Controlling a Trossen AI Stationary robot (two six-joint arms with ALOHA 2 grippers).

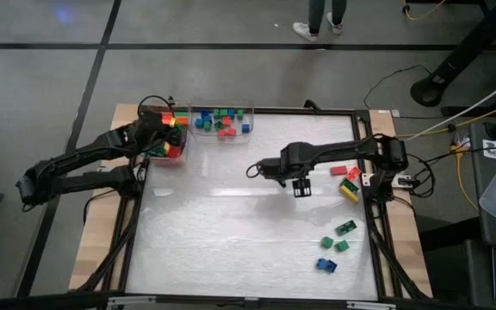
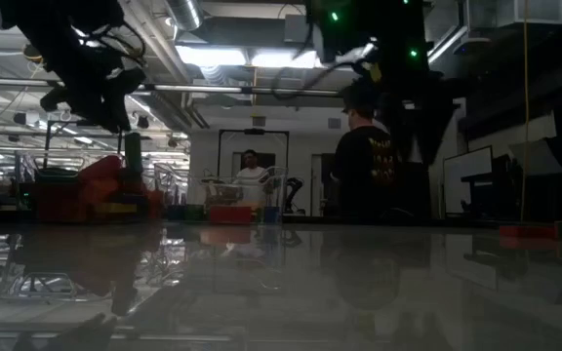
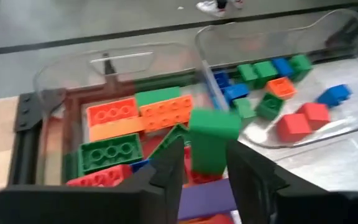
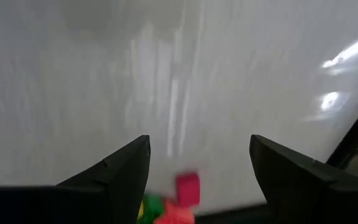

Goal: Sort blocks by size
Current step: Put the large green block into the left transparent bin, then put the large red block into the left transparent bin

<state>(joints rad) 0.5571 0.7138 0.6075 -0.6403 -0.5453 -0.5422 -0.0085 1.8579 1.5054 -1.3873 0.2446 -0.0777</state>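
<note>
Left tool (image 3: 199, 168) pinches a green block (image 3: 211, 138) over the bin of long blocks (image 3: 61, 74); right tool (image 1: 301, 186), spread, hovers mid-table (image 1: 231, 232).

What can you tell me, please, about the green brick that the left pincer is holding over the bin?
The green brick looks like glossy plastic, a rectangular block standing roughly upright and slightly tilted. No studs show from here. The left pincer has it between its two dark fingers, which cover its lower part. It hangs above the clear bin of longer orange, green and red bricks at the table's far left corner. Whether it touches the bricks below cannot be told.
</note>
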